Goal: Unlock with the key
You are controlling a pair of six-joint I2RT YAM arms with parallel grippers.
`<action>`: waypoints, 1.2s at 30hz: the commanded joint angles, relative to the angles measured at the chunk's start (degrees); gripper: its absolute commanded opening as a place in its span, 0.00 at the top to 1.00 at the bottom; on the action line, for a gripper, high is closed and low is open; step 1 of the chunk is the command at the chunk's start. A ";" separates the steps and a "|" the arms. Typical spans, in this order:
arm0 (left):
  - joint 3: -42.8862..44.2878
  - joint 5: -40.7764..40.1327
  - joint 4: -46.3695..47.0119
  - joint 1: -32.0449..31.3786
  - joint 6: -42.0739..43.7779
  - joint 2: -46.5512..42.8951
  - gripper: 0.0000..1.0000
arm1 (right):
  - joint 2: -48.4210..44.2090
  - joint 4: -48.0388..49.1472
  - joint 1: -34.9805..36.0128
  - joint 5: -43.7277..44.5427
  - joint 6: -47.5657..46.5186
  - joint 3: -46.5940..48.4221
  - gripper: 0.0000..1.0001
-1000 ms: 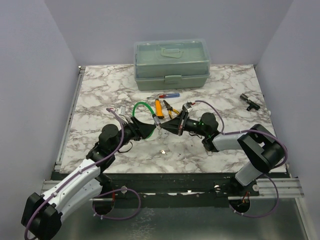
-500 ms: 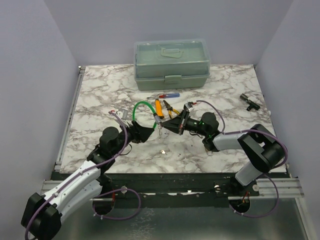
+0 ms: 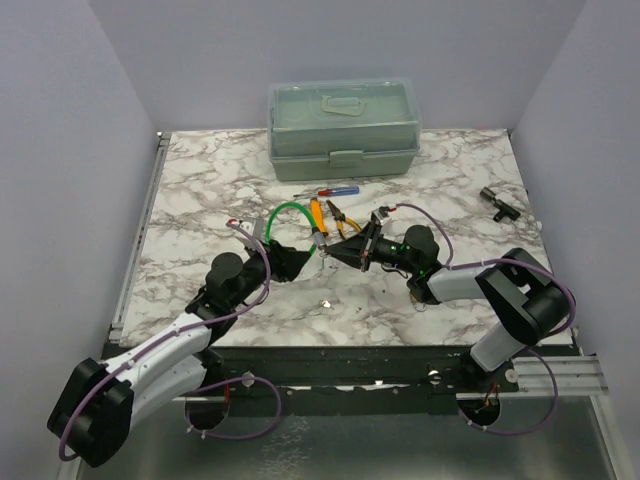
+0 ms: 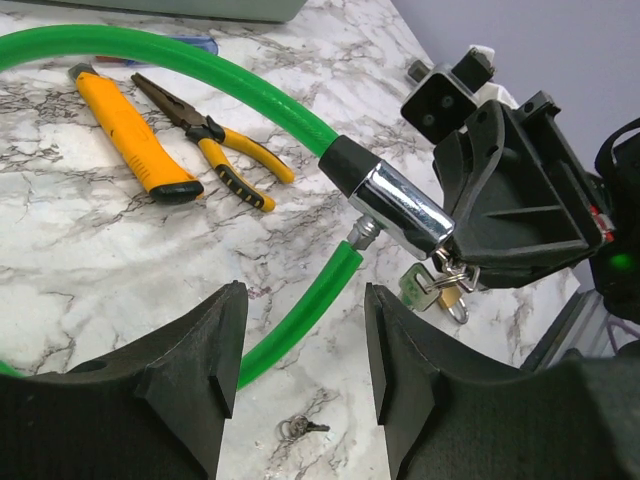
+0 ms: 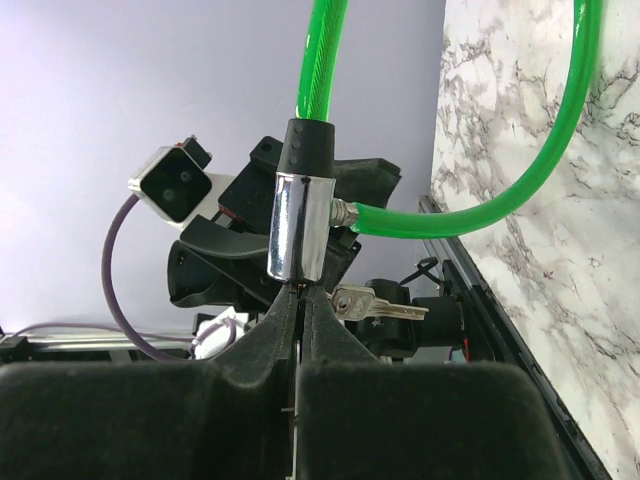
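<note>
**Key in, turn still to do**

My right gripper [image 5: 300, 305] is pinched tight on the key [image 5: 299, 287] at the lock barrel [image 5: 298, 225], held above the table [image 3: 200, 180]. My left gripper [image 4: 300, 340] gapes half-open and empty near the green cable [image 4: 200, 65]. Next, I judge: brace the barrel, then twist.

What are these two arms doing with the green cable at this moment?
They are working on a green cable lock. The right gripper is shut at the keyhole end of its chrome barrel, apparently pinching the key, which is mostly hidden; a spare key hangs beside it. The left gripper is open and empty, hovering near the cable. Whether the lock has opened yet, I cannot tell.
</note>
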 commanded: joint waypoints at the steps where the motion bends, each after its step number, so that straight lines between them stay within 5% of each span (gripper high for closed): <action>1: 0.51 3.00 5.81 -0.38 4.86 3.43 0.46 | 0.30 2.09 -0.34 0.73 0.22 -0.50 0.99; 30: 4.21 9.08 18.15 -0.41 15.94 18.72 0.38 | 2.88 4.60 -1.12 -2.84 1.49 -0.08 0.99; 33: 4.86 9.95 19.81 -0.42 15.79 20.53 0.41 | 3.62 5.17 -1.12 -3.38 1.76 0.26 0.99; 36: 5.68 10.48 21.02 -0.41 15.80 22.03 0.58 | 3.82 5.27 -1.12 -3.62 1.89 0.47 0.99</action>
